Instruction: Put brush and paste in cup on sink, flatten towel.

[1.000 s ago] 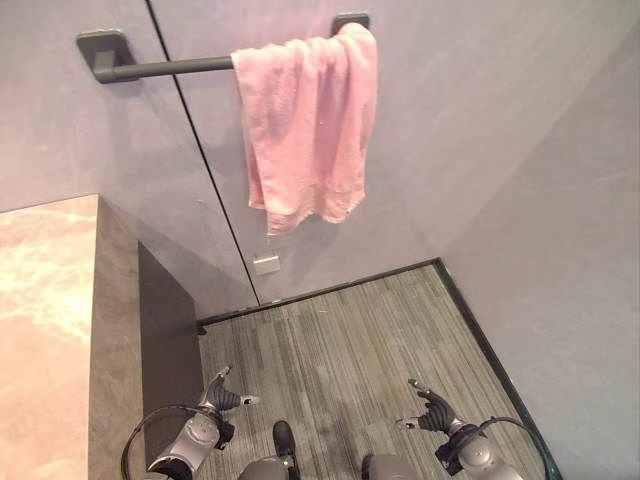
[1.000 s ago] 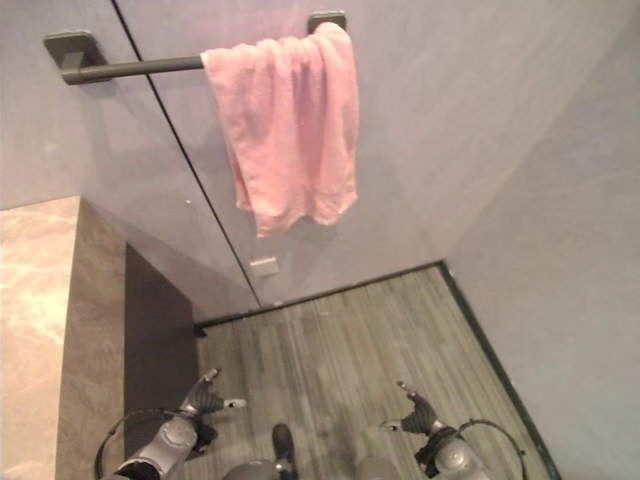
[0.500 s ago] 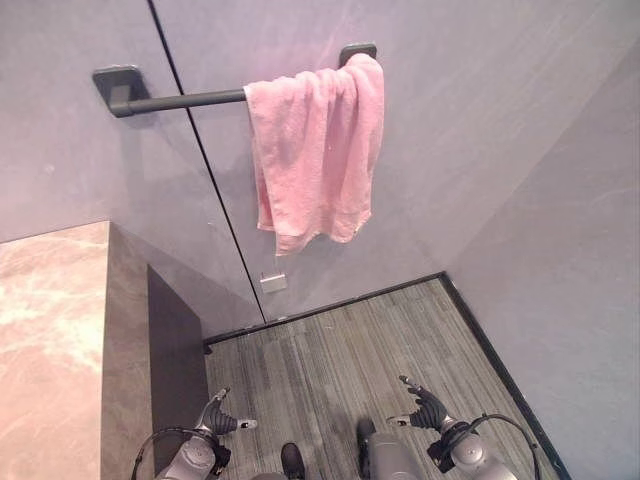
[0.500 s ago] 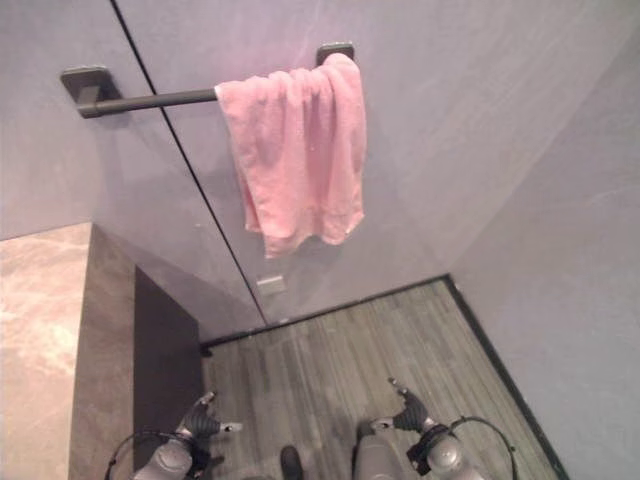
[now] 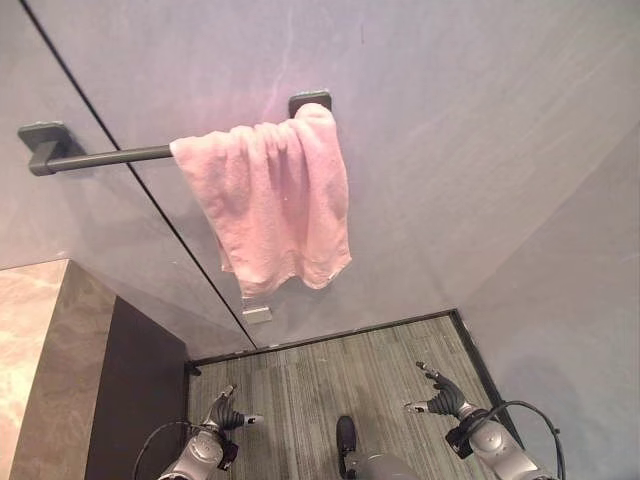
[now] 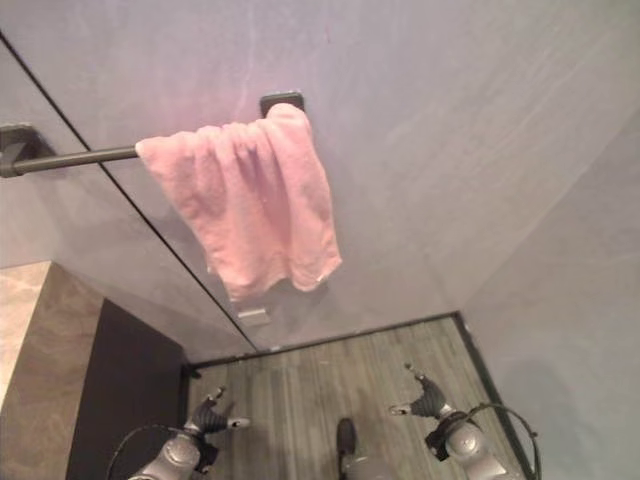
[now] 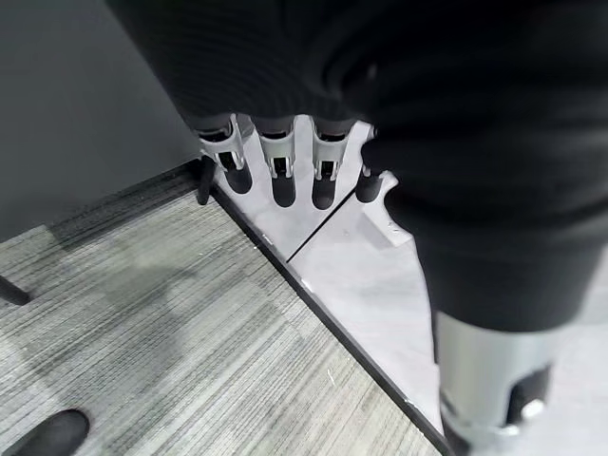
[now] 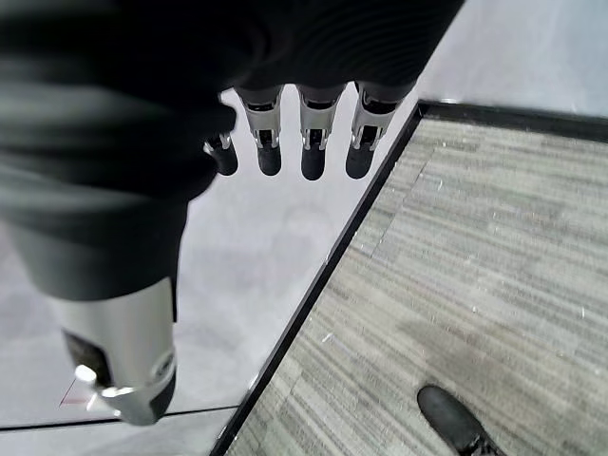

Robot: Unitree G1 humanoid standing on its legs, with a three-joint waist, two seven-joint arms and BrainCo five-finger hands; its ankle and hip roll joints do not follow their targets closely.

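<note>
My left robot hand (image 5: 228, 415) and right robot hand (image 5: 443, 397) hang low, spread and empty; the pink towel (image 5: 268, 203) sits bunched on the rail (image 5: 105, 157) high above them, so I should lift both and pull it wide.

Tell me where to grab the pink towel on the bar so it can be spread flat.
Probably the towel's bunched top fold near its left edge, where it drapes over the bar. Come from the left: the bare bar lies that way, so pulling along it spreads the folds. The left robot hand hangs low, open and empty.
</note>
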